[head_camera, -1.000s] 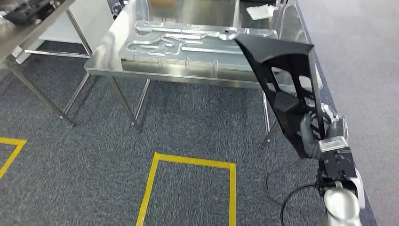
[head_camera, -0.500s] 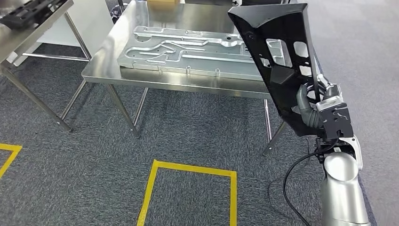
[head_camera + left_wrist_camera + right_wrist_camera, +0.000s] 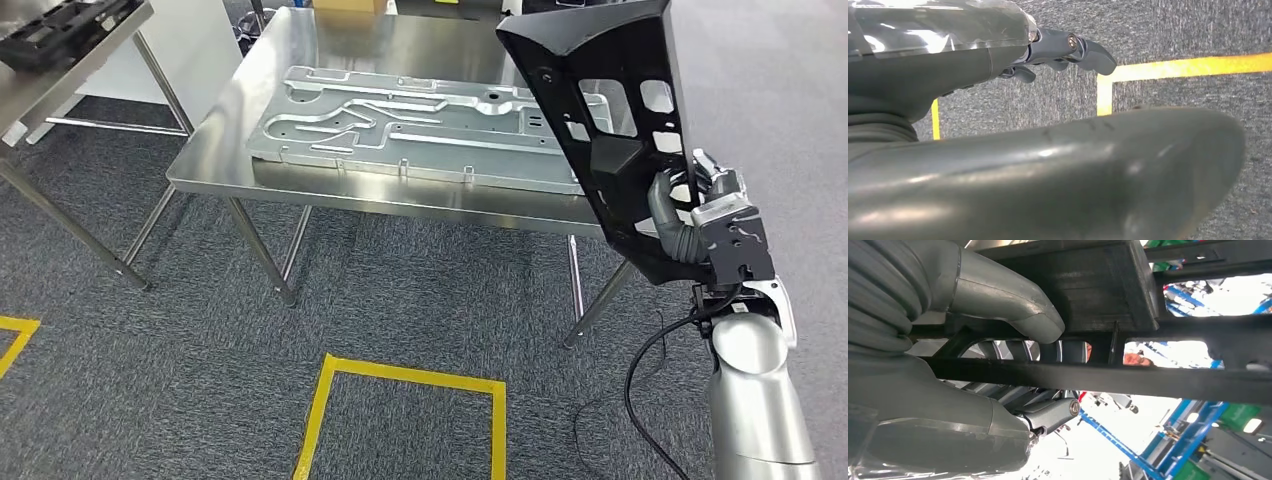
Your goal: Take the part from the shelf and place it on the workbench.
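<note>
The right hand (image 3: 690, 225) is gripping the black plastic part (image 3: 610, 120) at its lower end, thumb on one face and fingers wrapped round the edge behind the frame, as the right wrist view shows. The part is standing nearly upright in the air over the near right corner of the steel workbench (image 3: 250, 100), touching nothing else. A long pressed-metal panel (image 3: 420, 115) is lying across most of the bench top, and a cardboard box (image 3: 350, 5) is sitting at the far edge. The left hand (image 3: 1063, 50) is hanging over the carpet near the yellow floor tape (image 3: 400, 375), holding nothing, fingers loosely curled. The main risk is judged to be leverage: held low, the tall part could swing or slip. It could also land on the metal panel or overhang the bench edge and tip off.
</note>
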